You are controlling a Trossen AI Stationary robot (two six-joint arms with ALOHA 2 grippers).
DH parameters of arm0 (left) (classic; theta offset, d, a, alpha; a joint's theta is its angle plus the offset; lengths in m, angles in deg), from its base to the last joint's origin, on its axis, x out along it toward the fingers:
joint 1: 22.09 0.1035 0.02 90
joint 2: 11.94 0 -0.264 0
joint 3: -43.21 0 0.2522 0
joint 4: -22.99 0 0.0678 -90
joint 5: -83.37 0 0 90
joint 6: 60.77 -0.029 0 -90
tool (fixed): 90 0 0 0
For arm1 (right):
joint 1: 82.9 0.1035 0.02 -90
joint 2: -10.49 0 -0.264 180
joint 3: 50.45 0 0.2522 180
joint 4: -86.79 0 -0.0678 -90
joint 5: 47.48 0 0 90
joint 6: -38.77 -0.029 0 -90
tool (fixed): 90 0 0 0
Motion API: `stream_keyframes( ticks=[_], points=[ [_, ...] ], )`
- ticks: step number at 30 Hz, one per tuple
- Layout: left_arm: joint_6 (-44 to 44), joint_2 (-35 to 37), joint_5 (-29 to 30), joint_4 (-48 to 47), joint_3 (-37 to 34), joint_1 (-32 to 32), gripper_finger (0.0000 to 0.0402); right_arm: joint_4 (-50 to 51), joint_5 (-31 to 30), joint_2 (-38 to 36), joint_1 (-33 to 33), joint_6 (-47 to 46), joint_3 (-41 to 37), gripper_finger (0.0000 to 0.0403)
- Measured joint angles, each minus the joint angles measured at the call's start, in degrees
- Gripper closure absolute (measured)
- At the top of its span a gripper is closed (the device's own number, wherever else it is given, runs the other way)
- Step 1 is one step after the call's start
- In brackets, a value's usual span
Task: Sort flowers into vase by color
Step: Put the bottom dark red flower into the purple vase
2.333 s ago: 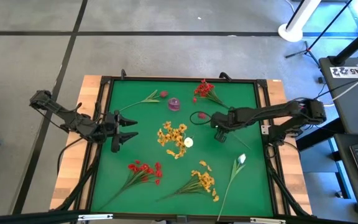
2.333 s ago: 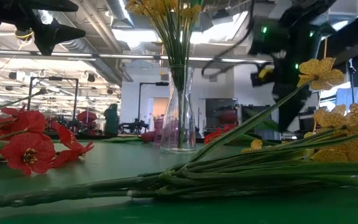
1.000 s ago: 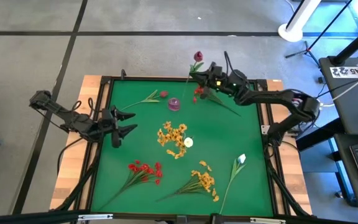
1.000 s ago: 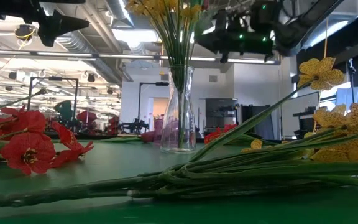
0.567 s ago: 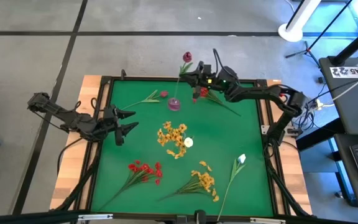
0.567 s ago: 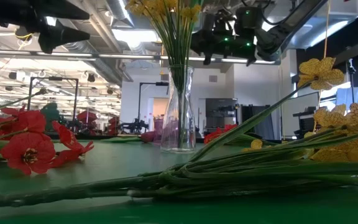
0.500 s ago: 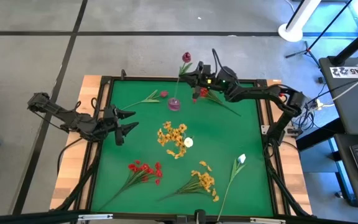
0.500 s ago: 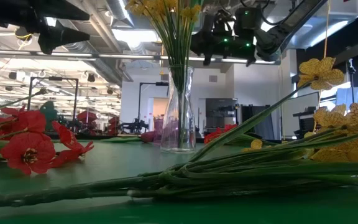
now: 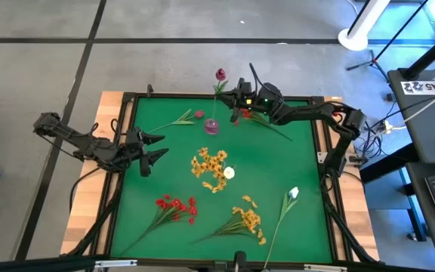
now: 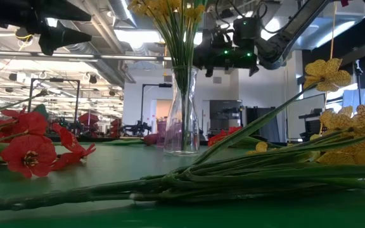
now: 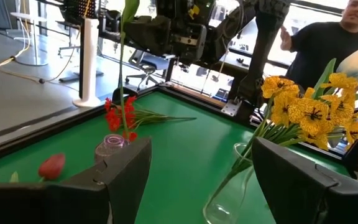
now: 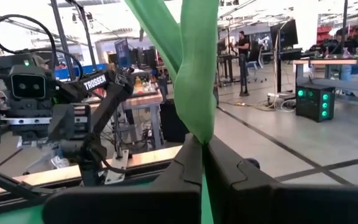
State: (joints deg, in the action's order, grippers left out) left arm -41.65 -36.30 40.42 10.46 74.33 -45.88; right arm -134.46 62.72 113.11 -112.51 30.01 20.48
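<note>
My right gripper hovers near the middle of the table's far edge, shut on a maroon-bud flower that stands over a small pink vase. My left gripper waits open over the table's left side. A clear glass vase with yellow-orange flowers stands mid-table. Lying flat on the green mat are a red cluster, a yellow-orange cluster, a white tulip, another maroon bud and a red cluster at the far side. My right gripper pinches the maroon-bud flower's green stem between its two fingers, partway along its length, coming level from the table's right and lying across it. The flower is lifted and upright, bud on top. Its lower end is at the pink vase's mouth; whether it is inside I cannot tell.
The table's raised black frame borders the green mat. A person stands beyond the table's right side. Bare mat lies between the glass vase and the right edge.
My right gripper has carried the maroon-bud flower along the far edge toward the table's left, still shut on its stem. The flower stayed upright, and its lower end has come over the small pink vase.
</note>
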Motion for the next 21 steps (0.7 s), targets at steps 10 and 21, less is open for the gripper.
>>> stream_keyframes(
  ticks=[10, 21],
  points=[
    [-0.07, 0.0, 0.01, -0.23, 0.0, 0.0, 0.013, -2.64, -1.06, 1.65, -0.04, 0.46, 0.0, 0.0402],
    [-0.05, 0.0, 0.02, -0.79, 0.0, 0.0, 0.013, -0.87, -2.04, 1.58, -0.04, 4.08, 0.0, 0.0402]
  ],
)
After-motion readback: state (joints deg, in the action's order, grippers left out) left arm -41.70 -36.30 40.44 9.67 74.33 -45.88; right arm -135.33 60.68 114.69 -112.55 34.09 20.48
